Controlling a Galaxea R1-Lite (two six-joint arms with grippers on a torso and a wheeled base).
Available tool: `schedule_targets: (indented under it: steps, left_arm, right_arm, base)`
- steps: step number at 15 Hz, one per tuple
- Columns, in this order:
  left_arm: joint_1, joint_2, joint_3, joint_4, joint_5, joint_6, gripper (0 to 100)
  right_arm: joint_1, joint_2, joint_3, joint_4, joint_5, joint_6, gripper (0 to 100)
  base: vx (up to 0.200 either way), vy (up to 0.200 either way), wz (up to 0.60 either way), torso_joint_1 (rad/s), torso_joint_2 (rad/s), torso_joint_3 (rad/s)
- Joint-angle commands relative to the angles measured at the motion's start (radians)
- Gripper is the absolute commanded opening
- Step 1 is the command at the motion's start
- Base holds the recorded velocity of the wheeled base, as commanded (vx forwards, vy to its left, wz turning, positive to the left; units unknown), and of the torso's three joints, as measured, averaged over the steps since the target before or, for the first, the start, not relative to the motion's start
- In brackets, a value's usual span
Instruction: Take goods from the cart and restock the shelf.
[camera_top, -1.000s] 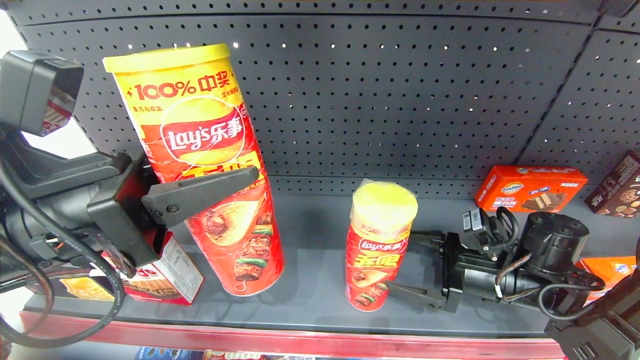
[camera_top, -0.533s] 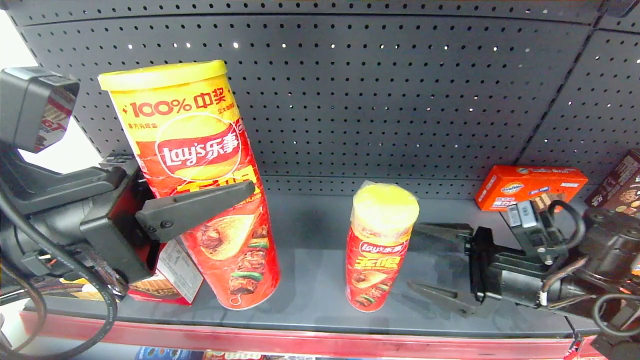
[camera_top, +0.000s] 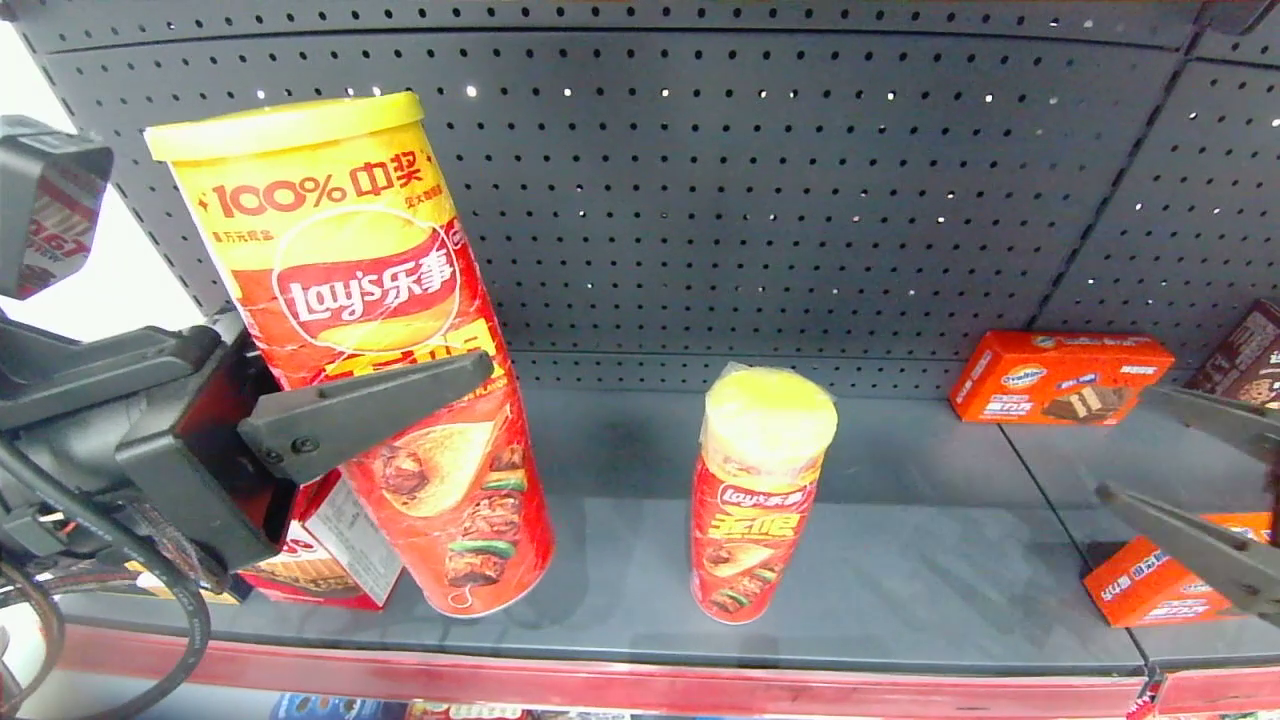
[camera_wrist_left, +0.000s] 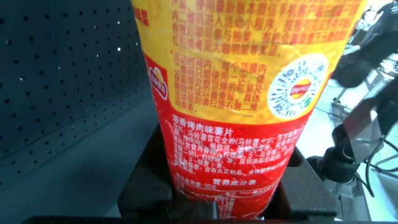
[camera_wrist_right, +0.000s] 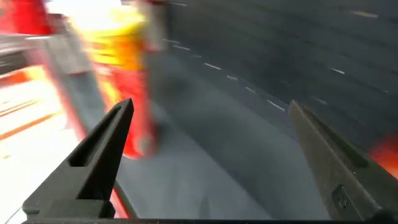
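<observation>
At the shelf's left front, left gripper clamps the tall chip can tilted, base down beside a red box — release at this lean could topple it; right gripper gapes empty, well off the small can.

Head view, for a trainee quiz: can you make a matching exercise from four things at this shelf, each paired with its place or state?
Things:
1. tall red-and-yellow cylindrical chip can
2. short red chip can with yellow lid
3. dark brown cardboard box
4. black right hand

Places or states:
A. open, holding nothing
B. far right, back of the shelf
C. tilted, clamped in the black left hand
D. standing upright alone, mid-shelf

Pairs: 1-C, 2-D, 3-B, 4-A
</observation>
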Motion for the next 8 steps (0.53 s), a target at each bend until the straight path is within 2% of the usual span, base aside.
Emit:
schedule_targets:
  steps: [1,3,5,8]
  left_arm:
    - [0.0,-0.002,0.002,-0.004,0.0,0.0,0]
    - [0.0,-0.008,0.001,-0.004,0.0,0.0,0]
    - [0.0,-0.008,0.001,-0.003,0.0,0.0,0]
    - [0.0,-0.01,0.001,-0.003,0.0,0.0,0]
  right_arm:
    - [-0.277,-0.479,0.024,0.431,-0.083,0.073,100]
    - [-0.337,-0.69,0.036,0.751,-0.187,0.075,100]
    - [-0.364,-0.837,0.055,0.961,-0.308,0.075,100]
    - [-0.366,-0.987,0.127,1.06,-0.497,0.079,100]
  base:
    - [0.0,0.0,0.0,0.0,0.0,0.0]
    - [0.0,0.0,0.0,0.0,0.0,0.0]
    - [0.0,0.0,0.0,0.0,0.0,0.0]
    - [0.0,0.0,0.0,0.0,0.0,0.0]
